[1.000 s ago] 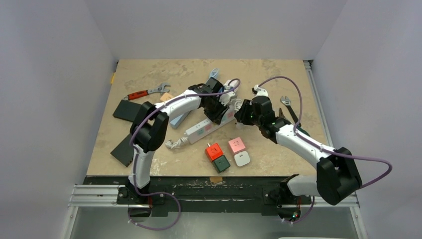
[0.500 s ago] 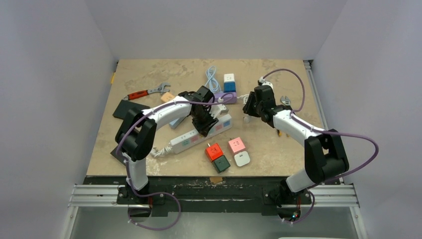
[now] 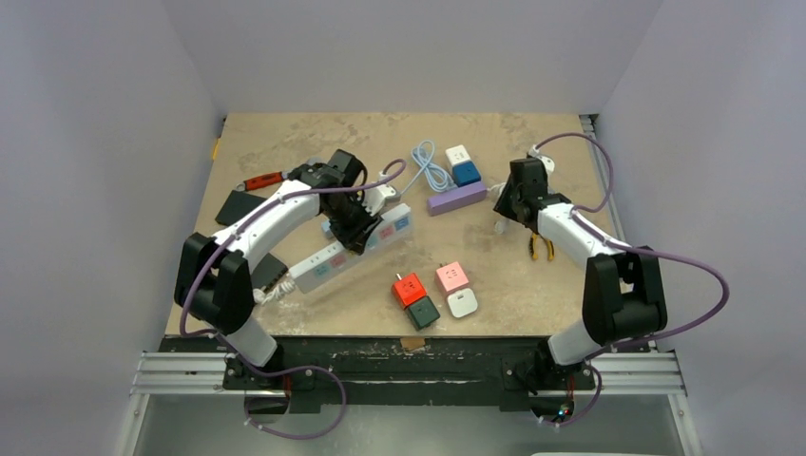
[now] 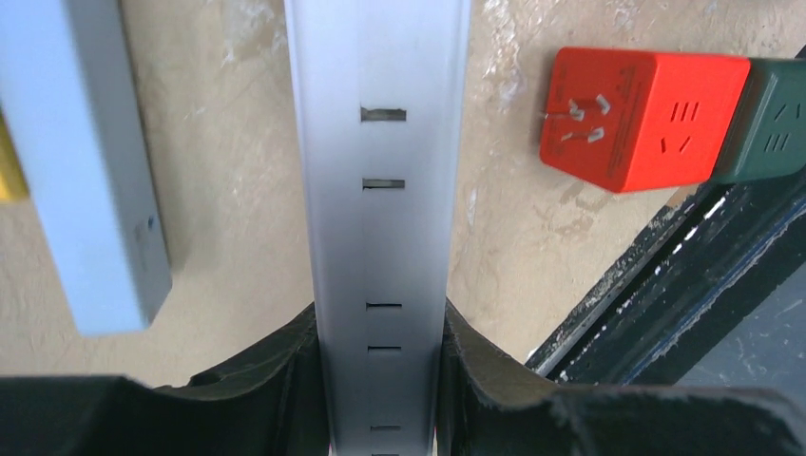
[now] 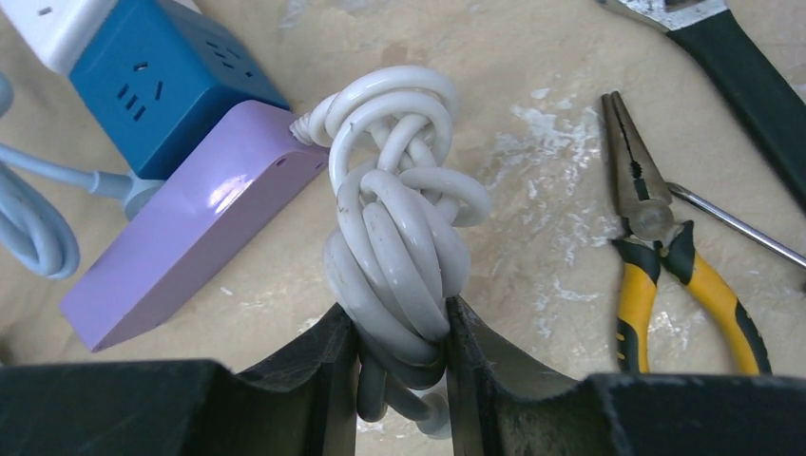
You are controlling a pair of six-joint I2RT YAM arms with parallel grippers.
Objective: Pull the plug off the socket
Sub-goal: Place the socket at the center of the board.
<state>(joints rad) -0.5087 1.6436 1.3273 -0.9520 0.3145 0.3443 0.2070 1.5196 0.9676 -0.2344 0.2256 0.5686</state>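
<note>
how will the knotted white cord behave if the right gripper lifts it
Probably floppy: the white cord is looped in a loose knot, so it may sag. It joins the purple power strip, which would likely drag along.

Both arms stretch forward, wrists seemingly pitched down, left hand (image 4: 380, 328) and right hand (image 5: 400, 332) each clamped tight.
</note>
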